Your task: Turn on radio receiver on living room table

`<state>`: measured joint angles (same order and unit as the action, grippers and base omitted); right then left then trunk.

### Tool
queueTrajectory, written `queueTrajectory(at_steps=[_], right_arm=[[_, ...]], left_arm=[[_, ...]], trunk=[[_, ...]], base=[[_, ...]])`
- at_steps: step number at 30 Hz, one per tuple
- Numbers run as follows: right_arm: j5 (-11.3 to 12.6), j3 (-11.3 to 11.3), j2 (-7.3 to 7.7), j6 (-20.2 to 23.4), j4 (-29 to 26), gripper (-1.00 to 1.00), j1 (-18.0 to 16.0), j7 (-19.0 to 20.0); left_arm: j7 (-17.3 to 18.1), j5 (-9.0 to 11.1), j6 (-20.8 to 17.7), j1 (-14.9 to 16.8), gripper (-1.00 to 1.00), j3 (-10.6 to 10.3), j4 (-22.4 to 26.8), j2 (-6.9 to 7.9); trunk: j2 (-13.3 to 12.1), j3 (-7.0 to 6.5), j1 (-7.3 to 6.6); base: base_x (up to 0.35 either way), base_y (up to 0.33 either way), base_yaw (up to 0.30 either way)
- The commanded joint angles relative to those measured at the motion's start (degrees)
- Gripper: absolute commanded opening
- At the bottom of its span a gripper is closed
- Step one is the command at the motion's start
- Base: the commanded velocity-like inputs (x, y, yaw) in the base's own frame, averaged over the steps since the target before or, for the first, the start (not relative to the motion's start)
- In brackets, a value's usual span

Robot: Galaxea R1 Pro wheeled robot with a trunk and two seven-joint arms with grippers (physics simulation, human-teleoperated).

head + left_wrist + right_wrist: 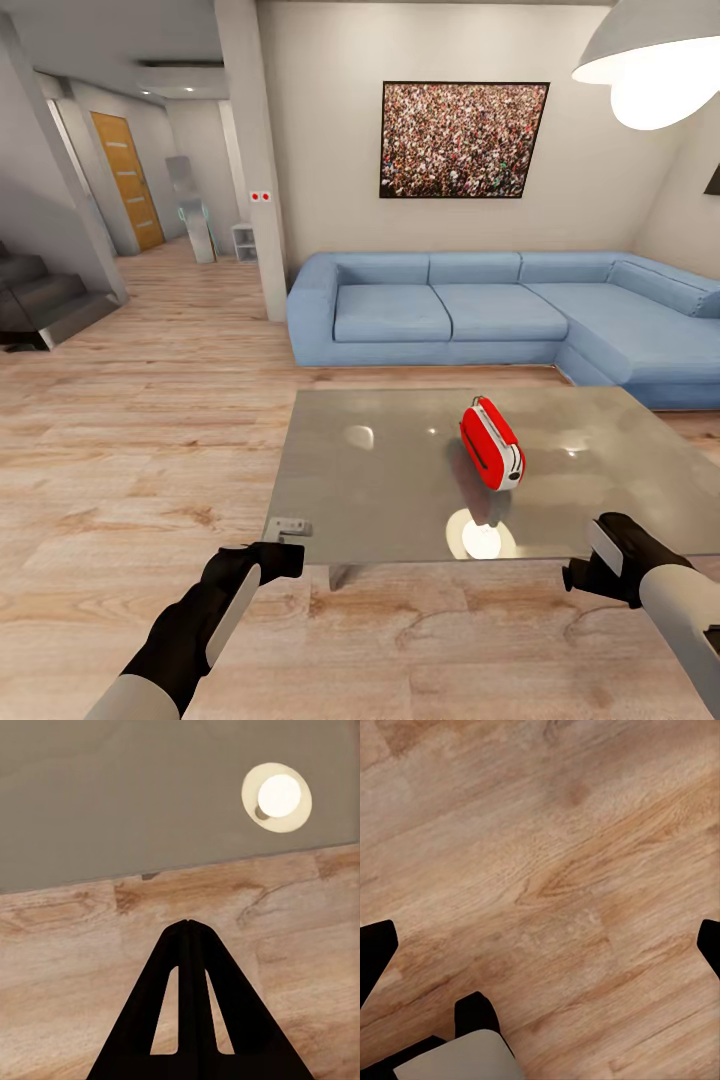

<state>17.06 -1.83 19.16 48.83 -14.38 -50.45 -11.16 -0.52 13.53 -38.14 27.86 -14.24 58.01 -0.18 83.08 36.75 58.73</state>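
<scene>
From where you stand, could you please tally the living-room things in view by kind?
Radio: 1
Table: 1
Sofa: 1
Picture: 1
Lamp: 1
Total: 5

Low table (380,480) with glossy grey top stands on light wood-plank floor (130,470), sofa beyond its far edge. Red and white radio (491,443) lies directly on top, right of middle, nearer far edge. Lamp glare reflected near front edge. Small pale fitting at front left corner.
</scene>
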Motion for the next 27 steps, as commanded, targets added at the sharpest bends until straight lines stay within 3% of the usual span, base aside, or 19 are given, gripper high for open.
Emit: queueTrajectory(at_steps=[1,27], right_arm=[[0.03,0.03,0.00,-0.08,0.02,1.00,0.00,0.00],[0.08,0.07,0.00,-0.22,0.05,1.00,0.00,0.09]], left_arm=[[0.00,0.00,0.00,0.00,-1.00,0.00,0.00,0.00],[-0.01,0.00,0.00,0.00,-1.00,0.00,0.00,0.00]], trunk=[[0.00,0.00,0.00],[0.00,-1.68,0.00]], base=[[0.000,0.000,0.000],[0.000,0.000,0.000]])
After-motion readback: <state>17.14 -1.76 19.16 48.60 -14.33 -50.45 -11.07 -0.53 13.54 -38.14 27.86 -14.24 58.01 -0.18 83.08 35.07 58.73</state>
